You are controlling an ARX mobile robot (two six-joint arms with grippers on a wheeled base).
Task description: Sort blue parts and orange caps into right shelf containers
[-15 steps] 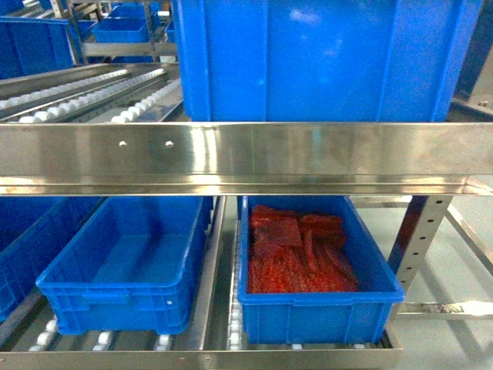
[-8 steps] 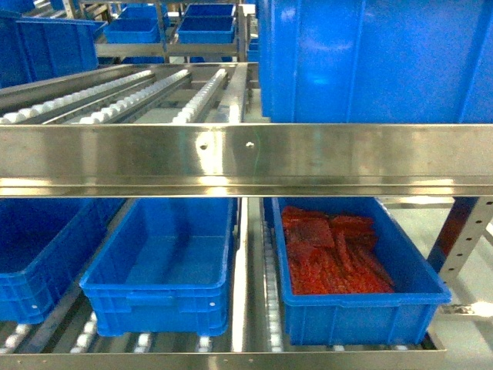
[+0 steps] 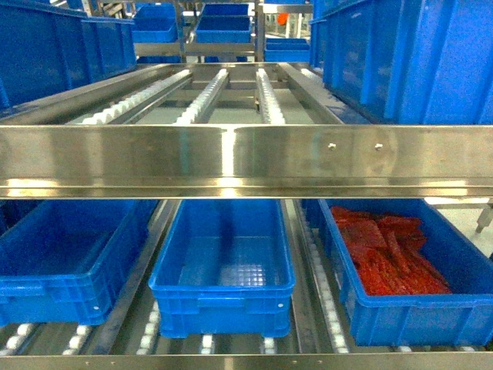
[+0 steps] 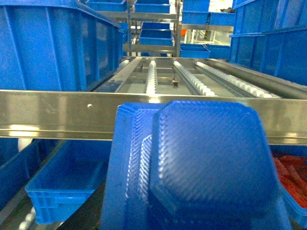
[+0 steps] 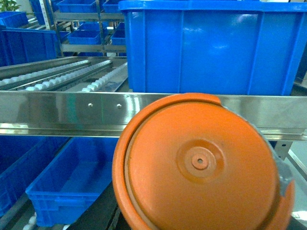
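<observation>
Head view: a long shiny stainless-steel shelf rail [image 3: 246, 160] runs across the whole frame, with white-roller conveyor tracks [image 3: 202, 99] on the upper level behind it. On the upper level right, a large deep bright-blue ribbed plastic crate [image 3: 408, 58] stands against the edge of frame; another tall blue crate [image 3: 46, 50] sits upper left.

Lower level, under the rail — three shallower bright-blue plastic crates side by side on rollers: left crate [image 3: 62, 262], middle crate [image 3: 223, 266] with bare floor showing, and right crate [image 3: 462, 308] holding a heap of red-orange flat parts [image 3: 389, 254]. The middle and right crates are apart, with a roller strip between them.

Neither gripper shows in the head view.

Left wrist view: a blue textured plastic part with bevelled corners [image 4: 201, 167] fills the lower frame, very close to the camera, in front of the steel rail. Gripper fingers are hidden behind it — cannot tell how the jaws stand.

Right wrist view: a round orange plastic cap with a small centre boss [image 5: 199, 163] fills the lower right, in front of the rail and below a big blue crate [image 5: 211, 45]. A grey bit shows at its right edge; the gripper itself is hidden, so its state is unclear.
</observation>
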